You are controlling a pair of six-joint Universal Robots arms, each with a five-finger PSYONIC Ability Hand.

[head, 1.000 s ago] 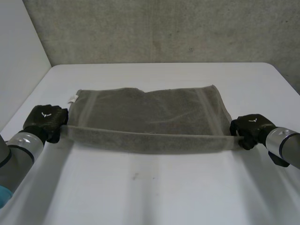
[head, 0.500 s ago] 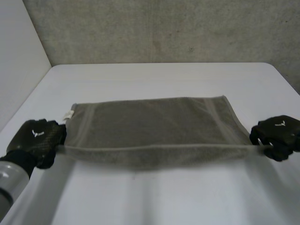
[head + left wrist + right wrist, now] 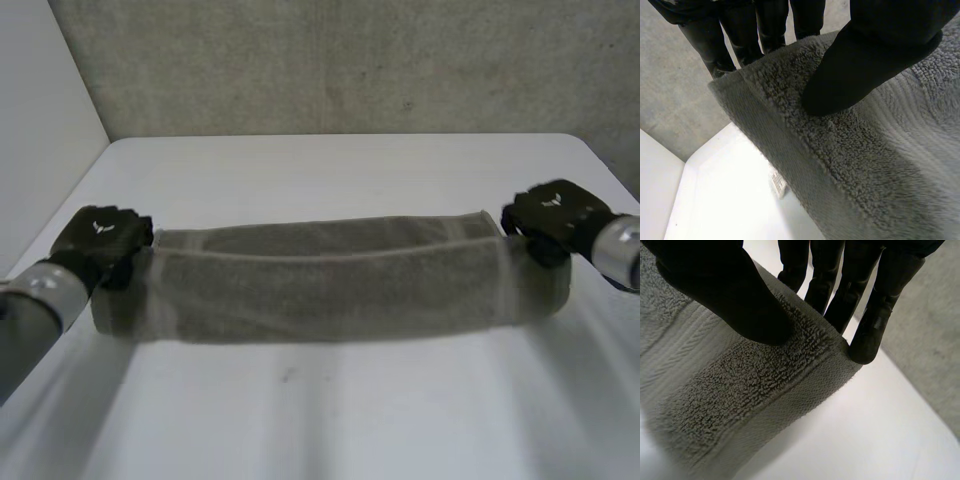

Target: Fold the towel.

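Fingers (image 3: 771,24) of the left hand (image 3: 100,240) pinch one towel (image 3: 330,285) corner against the thumb. Fingers (image 3: 840,287) of the right hand (image 3: 550,212) pinch the opposite corner likewise.

Grey terry-cloth towel (image 3: 330,290), rough looped pile, flatter ribbed weave near its end, smooth faintly glossy white table (image 3: 330,420) under the towel, rough matt concrete-looking wall (image 3: 350,60) behind the towel

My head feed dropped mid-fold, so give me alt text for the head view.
A grey towel hangs stretched in a long band between the two hands, the left hand pinching one end and the right hand the other. Beneath is a white table, with a concrete wall behind.
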